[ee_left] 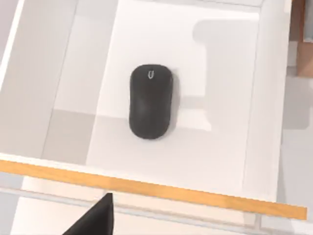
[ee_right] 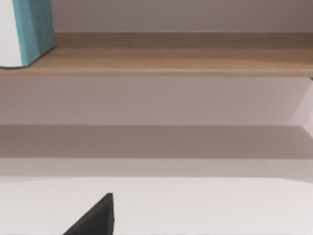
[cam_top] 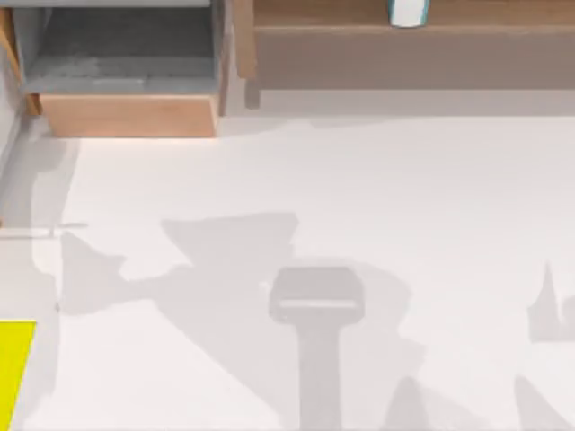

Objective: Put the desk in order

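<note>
The desk (cam_top: 359, 197) is a wide white tabletop. At its back left stands an open wooden drawer box (cam_top: 126, 115) with a grey lining, and a light-brown shelf unit (cam_top: 404, 40) runs along the back right. In the left wrist view a black computer mouse (ee_left: 150, 102) lies flat inside a pale drawer behind a wooden front edge (ee_left: 146, 188). A black tip of my left gripper (ee_left: 95, 220) sits just outside that edge, apart from the mouse. My right gripper (ee_right: 95, 218) hangs low over the tabletop, facing the shelf (ee_right: 171, 61).
A white and blue container (cam_top: 409, 11) stands on the shelf; the right wrist view shows it as a teal and white object (ee_right: 32, 29). A yellow block (cam_top: 13, 368) lies at the desk's front left corner. Arm shadows fall across the middle of the tabletop.
</note>
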Controlling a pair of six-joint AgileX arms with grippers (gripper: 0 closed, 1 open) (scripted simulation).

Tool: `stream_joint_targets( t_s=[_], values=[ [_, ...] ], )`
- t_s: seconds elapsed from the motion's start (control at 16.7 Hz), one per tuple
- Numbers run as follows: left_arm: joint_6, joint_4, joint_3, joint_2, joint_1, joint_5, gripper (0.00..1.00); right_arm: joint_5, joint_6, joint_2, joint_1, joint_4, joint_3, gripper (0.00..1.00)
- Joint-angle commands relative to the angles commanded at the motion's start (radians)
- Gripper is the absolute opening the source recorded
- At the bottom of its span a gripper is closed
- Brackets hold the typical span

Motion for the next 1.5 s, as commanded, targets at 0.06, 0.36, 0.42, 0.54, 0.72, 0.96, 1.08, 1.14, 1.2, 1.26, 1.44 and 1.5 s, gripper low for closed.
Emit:
stream_joint_targets(
  t_s=[0.06, 0.36, 0.42, 0.54, 0.72, 0.96, 1.08, 1.14, 1.2, 1.26, 1.44, 1.5],
  values=[
    [0.009, -0.054, 0.101, 0.105, 0.012, 0.002, 1.0, 0.0, 0.0, 0.0, 0.0, 0.0, 0.0, 1.0],
    [0.051, -0.293, 0.564, 0.586, 0.06, 0.006, 1.0, 0.0, 0.0, 0.0, 0.0, 0.0, 0.0, 1.0],
    [0.059, -0.333, 0.644, 0.668, 0.067, 0.007, 1.0, 0.0, 0.0, 0.0, 0.0, 0.0, 0.0, 1.0],
    [0.073, -0.403, 0.787, 0.816, 0.076, 0.007, 1.0, 0.0, 0.0, 0.0, 0.0, 0.0, 0.0, 1.0],
    [0.089, -0.475, 0.944, 0.976, 0.076, 0.008, 1.0, 0.0, 0.0, 0.0, 0.0, 0.0, 0.0, 1.0],
    [0.099, -0.508, 1.025, 1.054, 0.066, 0.01, 1.0, 0.0, 0.0, 0.0, 0.0, 0.0, 0.0, 1.0],
    [0.099, -0.508, 1.025, 1.054, 0.066, 0.01, 1.0, 0.0, 0.0, 0.0, 0.0, 0.0, 0.0, 1.0],
    [0.099, -0.508, 1.025, 1.054, 0.066, 0.01, 1.0, 0.0, 0.0, 0.0, 0.0, 0.0, 0.0, 1.0],
    [0.098, -0.506, 1.022, 1.055, 0.069, 0.01, 1.0, 0.0, 0.0, 0.0, 0.0, 0.0, 0.0, 1.0],
    [0.098, -0.508, 1.022, 1.053, 0.07, 0.009, 1.0, 0.0, 0.0, 0.0, 0.0, 0.0, 0.0, 1.0],
    [0.1, -0.554, 1.004, 0.992, 0.081, 0.008, 1.0, 0.0, 0.0, 0.0, 0.0, 0.0, 0.0, 1.0],
    [0.103, -0.575, 0.996, 0.961, 0.084, 0.006, 1.0, 0.0, 0.0, 0.0, 0.0, 0.0, 0.0, 1.0]
  ],
)
